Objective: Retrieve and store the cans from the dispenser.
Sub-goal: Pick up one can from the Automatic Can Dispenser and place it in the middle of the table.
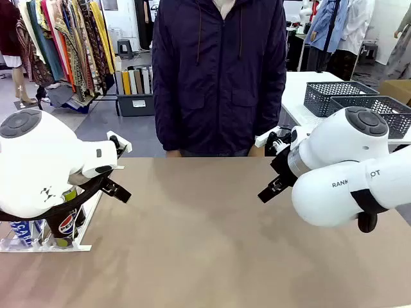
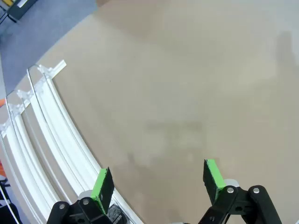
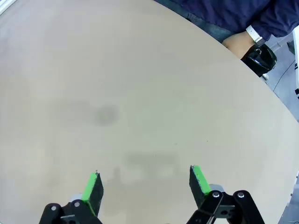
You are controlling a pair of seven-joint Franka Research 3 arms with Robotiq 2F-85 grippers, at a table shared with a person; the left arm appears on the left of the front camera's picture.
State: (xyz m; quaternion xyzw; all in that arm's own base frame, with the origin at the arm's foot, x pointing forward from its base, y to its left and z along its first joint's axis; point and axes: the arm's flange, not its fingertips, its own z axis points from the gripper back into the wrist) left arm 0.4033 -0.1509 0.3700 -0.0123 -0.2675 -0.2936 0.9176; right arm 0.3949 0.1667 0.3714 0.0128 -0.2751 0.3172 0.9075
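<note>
Two grippers on show, and both stand wide apart with nothing between the pads. The left gripper (image 2: 159, 181) hangs over the tan table (image 1: 212, 250), and so does the right gripper (image 3: 145, 184). (first voice)

Where's the dispenser (image 2: 44, 126) from there? (second voice)

Right off the left gripper's left-hand finger in the left wrist view: white rails run away from that finger. I count three clear stops (image 2: 50, 70) at the rails' far end. (first voice)

And the cans (image 1: 38, 230)? (second voice)

In the front view they stand upright at the dispenser's near end, below and behind the left gripper, tucked under the arm's white body. One blue can (image 1: 20, 232) with white lettering, one black Pepsi can (image 1: 65, 224) beside it, and a strip of blue between them that may be another. That makes two for certain. The arm hides the rest, so I can't give a full count. (first voice)

Any other containers? (second voice)

Two dark mesh baskets (image 1: 334, 95), side by side on a white table well beyond the right gripper. Their contents can't be made out from here. (first voice)

And the person? (second voice)

One person in a dark jacket (image 1: 218, 70) stands at the far edge. In the right wrist view a hand (image 3: 237, 44) rests at the table's rim, well ahead of the right gripper's fingers. (first voice)
</note>
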